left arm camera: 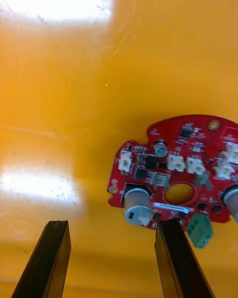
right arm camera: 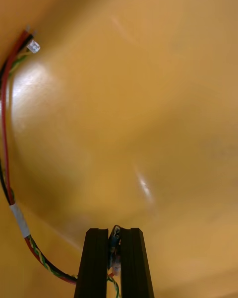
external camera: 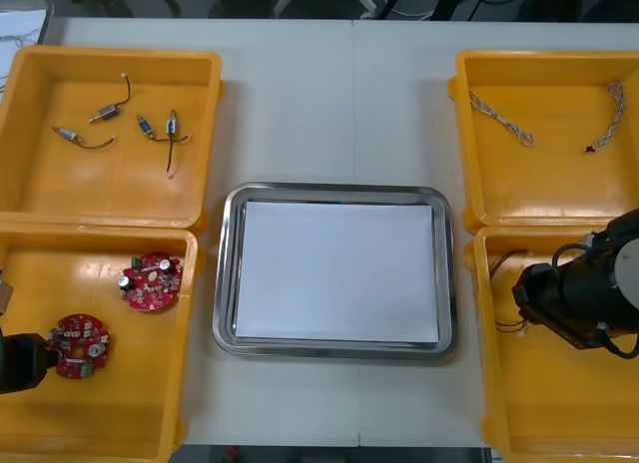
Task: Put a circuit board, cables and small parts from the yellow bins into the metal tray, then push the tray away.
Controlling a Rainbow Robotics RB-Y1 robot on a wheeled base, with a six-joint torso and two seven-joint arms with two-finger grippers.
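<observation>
In the near right yellow bin (external camera: 559, 423) my right gripper (external camera: 522, 301) is low over the floor. In the right wrist view the right gripper (right arm camera: 115, 232) is shut on the end of a red and yellow cable (right arm camera: 20, 219), which loops away across the orange floor. My left gripper (external camera: 38, 361) is in the near left bin (external camera: 110, 423), beside a round red circuit board (external camera: 80, 345). In the left wrist view the left gripper (left arm camera: 111, 224) stands open; the board (left arm camera: 173, 171) lies just beyond one fingertip (left arm camera: 168, 228), not between the fingers. The metal tray (external camera: 228, 283) is white inside.
A second red board (external camera: 152, 280) lies farther back in the near left bin. The far left bin (external camera: 40, 184) holds several small metal parts (external camera: 160, 129). The far right bin (external camera: 539, 194) holds twisted cables (external camera: 499, 114).
</observation>
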